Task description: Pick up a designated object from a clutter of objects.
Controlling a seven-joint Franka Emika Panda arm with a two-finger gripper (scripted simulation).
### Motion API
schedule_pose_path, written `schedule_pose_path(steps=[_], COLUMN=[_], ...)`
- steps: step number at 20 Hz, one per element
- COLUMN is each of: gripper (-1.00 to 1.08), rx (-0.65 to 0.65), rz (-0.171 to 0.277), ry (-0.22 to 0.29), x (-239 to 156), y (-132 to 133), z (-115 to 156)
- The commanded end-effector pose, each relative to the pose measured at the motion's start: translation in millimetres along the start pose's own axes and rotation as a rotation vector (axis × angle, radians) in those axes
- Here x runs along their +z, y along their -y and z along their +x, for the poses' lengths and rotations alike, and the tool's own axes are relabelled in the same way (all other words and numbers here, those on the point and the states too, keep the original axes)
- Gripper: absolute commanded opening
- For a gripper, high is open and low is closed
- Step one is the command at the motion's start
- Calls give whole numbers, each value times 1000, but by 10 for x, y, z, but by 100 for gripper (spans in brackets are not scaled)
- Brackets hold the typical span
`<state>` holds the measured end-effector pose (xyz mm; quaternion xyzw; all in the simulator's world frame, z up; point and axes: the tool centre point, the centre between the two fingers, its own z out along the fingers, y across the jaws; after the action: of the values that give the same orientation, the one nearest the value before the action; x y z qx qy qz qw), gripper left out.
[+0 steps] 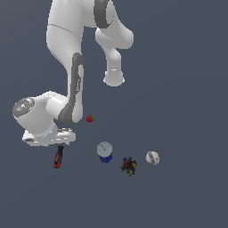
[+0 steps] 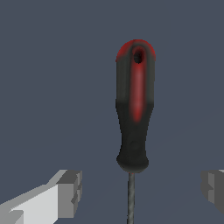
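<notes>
Screwdriver (image 1: pixel 58 157) lies flat on the desk (image 1: pixel 187 89), its red-and-black handle at 9 o'clock from the blue-based container (image 1: pixel 104 152). The arm bends low over it, wrist directly above the shaft. Gripper (image 2: pixel 142 192) is spread wide, fingers (image 2: pixel 70 192) either side of the shaft, not touching it.

The screwdriver (image 1: pixel 58 156) (image 2: pixel 134 109) lies flat on the dark floor at the exterior view's left, red-and-black handle with a thin dark shaft. Strawberry (image 1: pixel 90 118), blue-based container (image 1: pixel 104 152), dark lump (image 1: pixel 128 166) and ball (image 1: pixel 152 157) lie apart.
</notes>
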<state>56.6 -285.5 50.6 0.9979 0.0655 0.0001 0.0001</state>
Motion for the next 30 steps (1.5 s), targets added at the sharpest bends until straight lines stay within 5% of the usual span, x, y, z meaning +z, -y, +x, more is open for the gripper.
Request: schedule_pose_path(steps=[1,10,11,30], gripper=[100,100,-100,-100], rx=[0,-2,-2,-2], rz=[1,0,0,0], ry=[1,0,0,1], x=[134,358,358,283], y=[1,-6,-6,106], z=[-9,0,0,-48])
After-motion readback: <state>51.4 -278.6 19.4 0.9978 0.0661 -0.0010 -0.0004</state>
